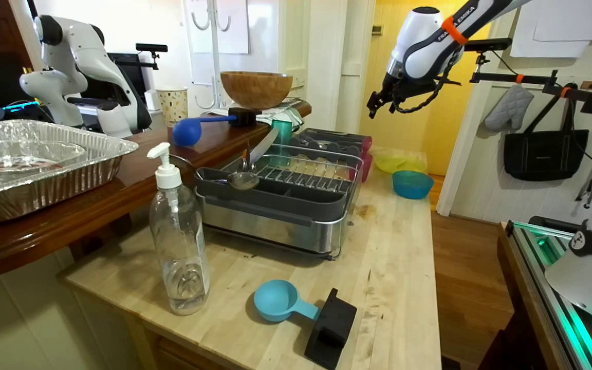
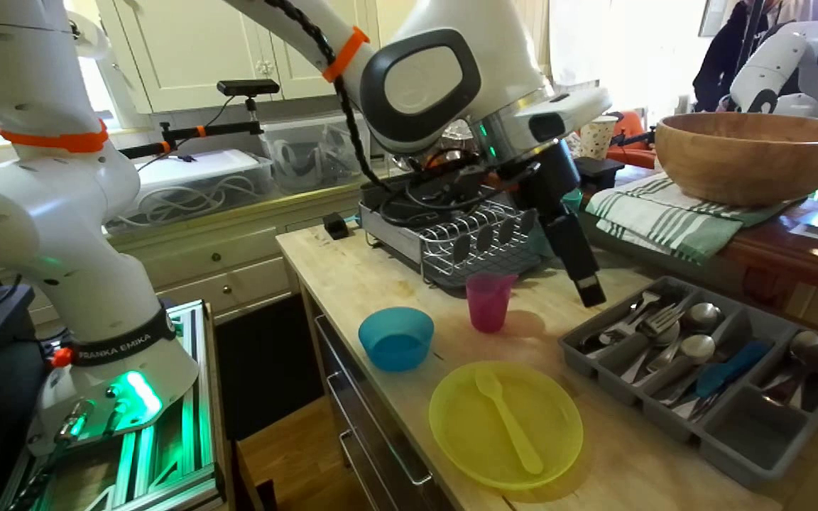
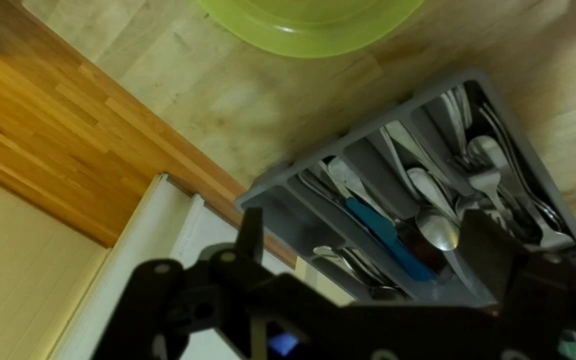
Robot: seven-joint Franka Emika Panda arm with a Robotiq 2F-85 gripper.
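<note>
Hand (image 3: 369, 220) spread, empty, near cutlery tray (image 2: 753, 429); its long axis: upper-left to lower-right in exterior view.

The arm (image 2: 420, 81) slants down, claw (image 3: 366, 222) spread wide.

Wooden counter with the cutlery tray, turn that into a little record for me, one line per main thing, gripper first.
gripper: open, holding nothing, raised above the wooden counter
cutlery tray: gray, divided, with metal cutlery and a blue utensil inside
plate: yellow, a yellow spoon lying on it
blue bowl: near the plate, apart from the pink cup
pink cup: upright
dish rack: metal, a dark gray caddy along one side
pump bottle: clear, upright
</note>
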